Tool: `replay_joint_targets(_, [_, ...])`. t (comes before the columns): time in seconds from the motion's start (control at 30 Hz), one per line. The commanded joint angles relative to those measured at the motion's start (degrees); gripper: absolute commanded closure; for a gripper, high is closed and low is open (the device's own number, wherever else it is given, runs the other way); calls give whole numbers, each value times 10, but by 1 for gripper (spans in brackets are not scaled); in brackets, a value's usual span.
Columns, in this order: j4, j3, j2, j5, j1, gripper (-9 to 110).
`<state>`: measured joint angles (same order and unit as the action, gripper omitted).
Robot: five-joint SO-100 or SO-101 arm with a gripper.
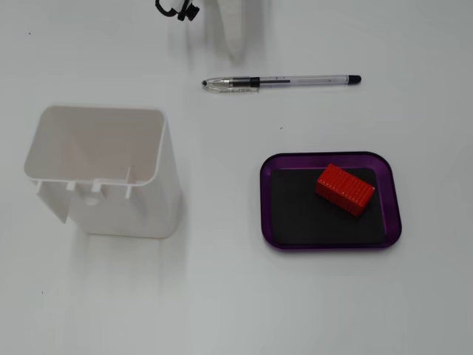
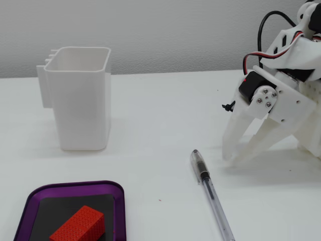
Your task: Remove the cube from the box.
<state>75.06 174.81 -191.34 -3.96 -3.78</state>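
1. The worktop (image 1: 222,296) is a plain white surface — the largest thing here, and everything rests on it well spread out, so the arm seems to have room to reach each item without knocking another.
2. The white container (image 1: 111,174) stands upright and open at the top, well away from the gripper (image 2: 231,159) across the worktop; in a fixed view from the side it sits at the far left. Its inside is only partly visible.
3. The box (image 1: 330,244) lies flat, well apart from the gripper, with the pen between the two.
4. The gripper rests tip-down on or just above the worktop — whether it touches I cannot tell. Its two white fingers (image 2: 256,143) meet at the tips, so it looks nearly closed and holds nothing. In a fixed view from above only a sliver of it shows at the top edge.
5. The pen (image 1: 281,81) lies flat just beside the gripper, nearer than anything else.
6. The cube (image 1: 345,189) lies inside the box, askew, toward the corner nearer the pen — not yet removed. The side view cuts off the box's near edge.
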Motion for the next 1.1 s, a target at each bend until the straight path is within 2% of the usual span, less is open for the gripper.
replay_joint_targets(0.0, [-30, 2, -14, -4, 17, 99])
replay_joint_targets(0.33, [-70, 0, -14, 3, 17, 99])
replay_joint_targets(0.47, [-65, -55, -3, 9, 12, 99])
replay_joint_targets(0.6, [-70, -146, 32, 91, 14, 99])
replay_joint_targets(0.7, [-107, -215, 131, 171, 16, 99])
replay_joint_targets(0.8, [-129, -311, 293, 201, 18, 99])
replay_joint_targets(0.9, [-119, -453, 485, 226, 66, 99])
replay_joint_targets(1.07, [-6, -729, 779, 292, 137, 97])
